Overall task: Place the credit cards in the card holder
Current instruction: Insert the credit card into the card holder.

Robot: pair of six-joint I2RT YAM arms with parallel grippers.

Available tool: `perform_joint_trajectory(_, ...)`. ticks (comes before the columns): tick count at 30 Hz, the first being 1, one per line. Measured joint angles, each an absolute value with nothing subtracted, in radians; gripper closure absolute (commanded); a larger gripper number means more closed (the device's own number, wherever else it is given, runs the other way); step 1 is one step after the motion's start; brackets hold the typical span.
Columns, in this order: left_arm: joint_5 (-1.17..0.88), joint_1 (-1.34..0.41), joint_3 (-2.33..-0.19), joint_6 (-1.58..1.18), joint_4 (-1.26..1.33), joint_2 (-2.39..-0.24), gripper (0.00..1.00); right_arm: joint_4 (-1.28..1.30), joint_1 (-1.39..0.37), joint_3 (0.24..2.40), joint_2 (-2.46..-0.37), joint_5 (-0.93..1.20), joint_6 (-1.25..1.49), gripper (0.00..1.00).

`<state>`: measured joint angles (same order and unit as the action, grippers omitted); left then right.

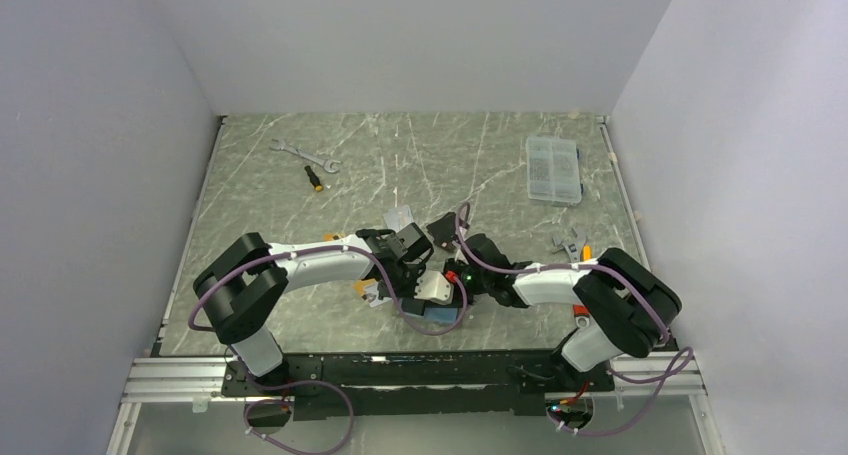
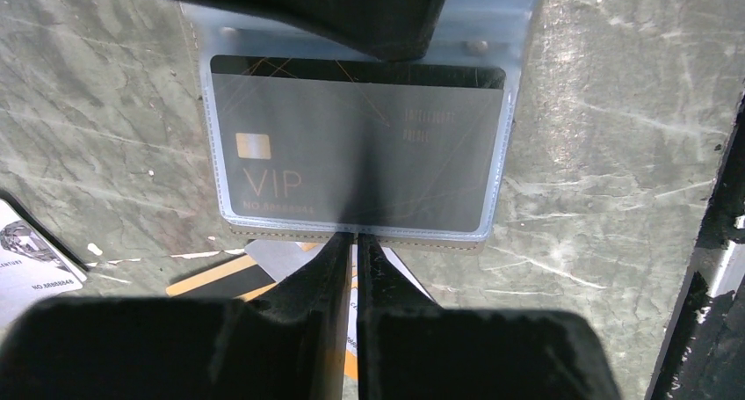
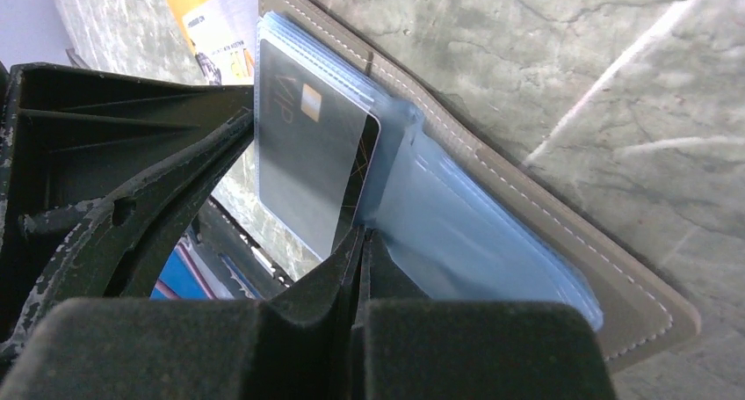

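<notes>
The grey-taupe card holder (image 3: pixel 562 242) lies open on the table, its pale blue sleeves (image 3: pixel 474 233) fanned out. One sleeve stands raised with a dark VIP credit card (image 2: pixel 351 154) inside it. My left gripper (image 2: pixel 356 236) is shut on the near edge of that raised sleeve. My right gripper (image 3: pixel 362 235) is shut, with its tips against the sleeve's lower corner beside the card, and nothing shows between its fingers. Loose credit cards lie under the left gripper: a gold-orange one with a black stripe (image 2: pixel 206 279) and a silver one (image 2: pixel 281 255).
A white card (image 2: pixel 26 259) lies at the left. A black pouch (image 1: pixel 441 225) sits behind the grippers. A clear compartment box (image 1: pixel 553 169) stands at the back right, with a wrench (image 1: pixel 305 155) and a small screwdriver (image 1: pixel 315 178) at the back left. The table's dark front rail (image 2: pixel 712 286) is close.
</notes>
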<state>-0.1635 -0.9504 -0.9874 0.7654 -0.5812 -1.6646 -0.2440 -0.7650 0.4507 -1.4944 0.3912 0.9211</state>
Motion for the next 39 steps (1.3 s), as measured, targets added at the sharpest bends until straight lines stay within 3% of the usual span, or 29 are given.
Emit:
perform_joint_trajectory(14,-0.161,-0.951,-1.001,0.763,-0.602,-1.674,0.89,-0.179,-0.771,0.503,-1.523,0.403,0.900,1.00)
perform_joint_trajectory(20,-0.209,-0.979,-1.033,0.755,-0.602,-1.703,0.87,-0.105,-0.685,0.458,-1.399,0.382,0.874,1.00)
perform_joint_trajectory(32,-0.330,-0.944,-1.148,0.711,-0.669,-1.702,0.74,0.154,-0.552,0.444,-1.209,0.341,0.760,0.80)
perform_joint_trajectory(34,-0.337,-0.906,-1.148,0.704,-0.693,-1.670,0.70,0.187,-0.551,0.455,-1.209,0.339,0.748,0.74)
perform_joint_trajectory(39,-0.327,-0.801,-1.150,0.694,-0.754,-1.516,0.43,0.243,-0.551,0.530,-1.218,0.334,0.720,0.62)
